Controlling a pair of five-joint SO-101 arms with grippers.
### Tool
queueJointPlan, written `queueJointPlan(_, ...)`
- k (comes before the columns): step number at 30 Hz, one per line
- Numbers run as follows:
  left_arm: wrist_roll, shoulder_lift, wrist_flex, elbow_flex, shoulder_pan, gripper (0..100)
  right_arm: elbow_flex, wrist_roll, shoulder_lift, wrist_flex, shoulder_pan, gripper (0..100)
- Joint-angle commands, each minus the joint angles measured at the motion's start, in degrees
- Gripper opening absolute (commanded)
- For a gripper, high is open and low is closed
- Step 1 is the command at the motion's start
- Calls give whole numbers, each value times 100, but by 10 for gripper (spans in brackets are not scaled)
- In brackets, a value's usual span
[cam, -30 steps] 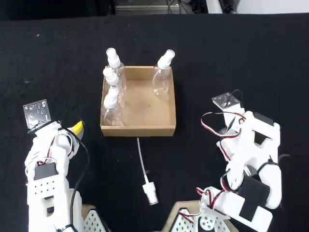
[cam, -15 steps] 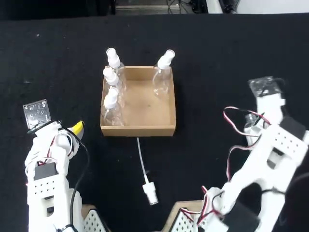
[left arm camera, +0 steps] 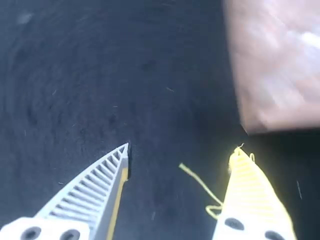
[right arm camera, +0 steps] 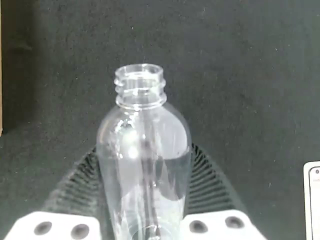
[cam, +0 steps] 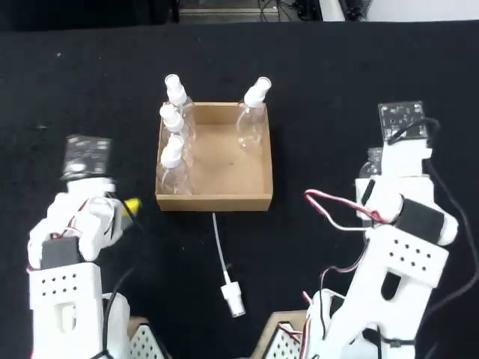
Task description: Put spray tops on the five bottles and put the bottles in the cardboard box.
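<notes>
Left hand (left arm camera: 181,150): released, both fingers spread wide; hangs low over bare bench, just off a corner of the cardboard box (left arm camera: 275,65).
Left-hand detail: one grey finger, one yellow, with a loose yellow thread at the yellow one.
Right hand (right arm camera: 144,150): clenched on the uncapped bottle (right arm camera: 142,125), one ribbed finger pressed to each side of the clear body.
Uncapped bottle: clear, threaded neck open, no spray top on it; held on the right arm's side of the bench, well apart from the box; cannot tell whether lifted or standing on the cloth.
Cardboard box (cam: 213,200): open-topped, at mid-bench between the two arms.
Three capped bottles (cam: 172,123): in a row along the box wall nearest the left arm, white spray tops on.
Fourth capped bottle (cam: 253,116): in the far box corner on the right arm's side, spray top on.
Loose spray top (cam: 233,297): lies on the bench outside the box, between the arm bases, its thin tube ending just beside the box's near wall.
Bench (cam: 337,75): covered in black cloth.
</notes>
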Motion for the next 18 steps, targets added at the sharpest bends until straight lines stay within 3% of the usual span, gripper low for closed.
queueJointPlan(1,-2040,-88,2444,-1736,637,288,22,-18,-259,26,-9,11)
queueJointPlan(4,-2769,-88,3393,-2404,1130,288,-66,-18,-242,26,220,11)
queueJointPlan(8,-3007,-26,4070,-2703,2211,288,-198,-18,-233,26,695,11)
queueJointPlan(13,-2945,-18,4105,-2264,3670,288,-242,0,-242,26,1380,11)
queueJointPlan(18,-2743,-18,3516,-1684,4655,288,-242,527,-233,26,2040,11)
